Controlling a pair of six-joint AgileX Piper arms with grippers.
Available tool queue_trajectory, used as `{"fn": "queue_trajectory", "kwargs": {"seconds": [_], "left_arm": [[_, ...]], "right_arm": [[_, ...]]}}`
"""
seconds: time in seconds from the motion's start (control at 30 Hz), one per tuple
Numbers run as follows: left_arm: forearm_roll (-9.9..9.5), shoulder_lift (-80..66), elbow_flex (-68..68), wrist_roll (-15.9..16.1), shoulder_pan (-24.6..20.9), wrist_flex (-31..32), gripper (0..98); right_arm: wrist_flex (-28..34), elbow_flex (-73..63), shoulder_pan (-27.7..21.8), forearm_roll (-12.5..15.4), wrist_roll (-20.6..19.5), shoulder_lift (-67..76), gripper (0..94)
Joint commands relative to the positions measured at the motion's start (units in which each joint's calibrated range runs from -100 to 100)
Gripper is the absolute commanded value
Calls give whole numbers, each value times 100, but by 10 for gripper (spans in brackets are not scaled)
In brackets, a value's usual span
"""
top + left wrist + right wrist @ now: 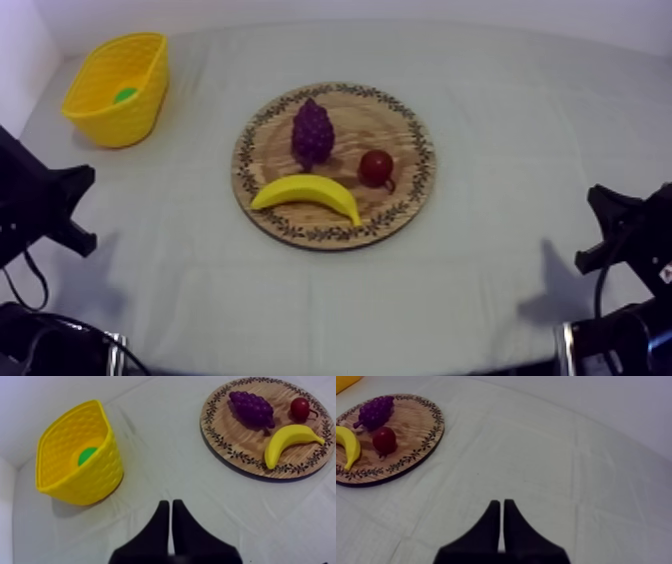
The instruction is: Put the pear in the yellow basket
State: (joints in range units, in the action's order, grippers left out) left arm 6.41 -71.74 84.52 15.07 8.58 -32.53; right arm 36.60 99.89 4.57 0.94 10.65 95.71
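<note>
- The green pear [87, 456] lay inside the yellow basket [95, 483] at the far left.
- The left gripper [170, 504] was closed tight, holding nothing.
- The right gripper [501, 503] was closed tight too, holding nothing.

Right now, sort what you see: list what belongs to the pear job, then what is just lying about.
For the job: pear, lying inside the yellow basket; round wooden board.
Just lying about: bunch of grapes, banana, small red fruit, all on the board.
</note>
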Motion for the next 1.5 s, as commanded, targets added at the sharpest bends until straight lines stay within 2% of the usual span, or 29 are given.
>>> {"fn": "queue_trajectory", "kwargs": {"seconds": [0.0, 0.17, 0.3, 0.5, 0.63, 0.8, 1.03, 1.2, 1.47], "left_arm": [[1, -495, 471, 55, 4, 23, 0], [46, -1293, 1087, 271, -45, 41, 0], [-150, -1818, 1250, 130, -109, -242, 0], [-664, -2470, 1221, -591, -192, -780, 0], [-801, -2741, 1208, -1021, -194, -1018, 0], [-838, -2812, 1210, -1353, -213, -1044, 0], [-846, -2825, 1427, -1778, -217, -364, 0], [-848, -2826, 1481, -2175, -217, -193, 0], [-848, -2826, 1492, -2346, -217, -160, 0]], "right_arm": [[1, 0, 3, 1, 2, 4, 4], [1, 0, 3, 1, 2, 4, 4], [1, 0, 3, 1, 2, 4, 4], [1, 0, 3, 1, 2, 4, 4], [1, 0, 3, 1, 2, 4, 4], [1, 0, 3, 1, 2, 4, 4], [1, 0, 3, 1, 2, 4, 4], [1, 0, 3, 1, 2, 4, 4], [1, 0, 3, 1, 2, 4, 4]]}}
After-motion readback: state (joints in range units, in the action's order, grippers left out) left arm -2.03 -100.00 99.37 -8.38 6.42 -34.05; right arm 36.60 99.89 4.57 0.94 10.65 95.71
